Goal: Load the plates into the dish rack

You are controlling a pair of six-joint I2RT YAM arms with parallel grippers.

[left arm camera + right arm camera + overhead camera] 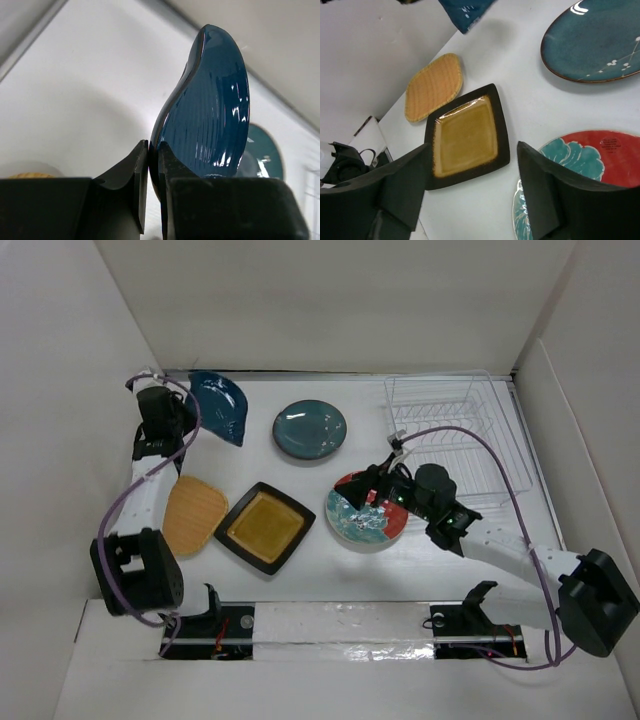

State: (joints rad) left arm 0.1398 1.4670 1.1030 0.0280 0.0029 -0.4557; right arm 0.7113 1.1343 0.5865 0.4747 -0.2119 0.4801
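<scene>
The plates look like glazed ceramic to me: stiff, slick, fairly heavy, and likely to chip if knocked against wire. The rim seems the only sensible place to take one, pinched hard so it can't swivel.

The left gripper (153, 150) does just that, clamped on the edge of the small blue plate (210, 115), which stands on end in the air, far to the left of the dish rack (450, 420).

The right gripper (472, 150) is spread wide and holds nothing. It hovers over the left edge of the marbled plate (365, 520), which lies flat just in front of the rack's near left corner.

I count five plates and one rack, and no plate is in its slots. Besides those two there are:
- the teal plate (310, 429), flat just left of the rack
- the square yellow plate (265, 527), further left and nearer
- the orange plate (193, 514), furthest left
</scene>
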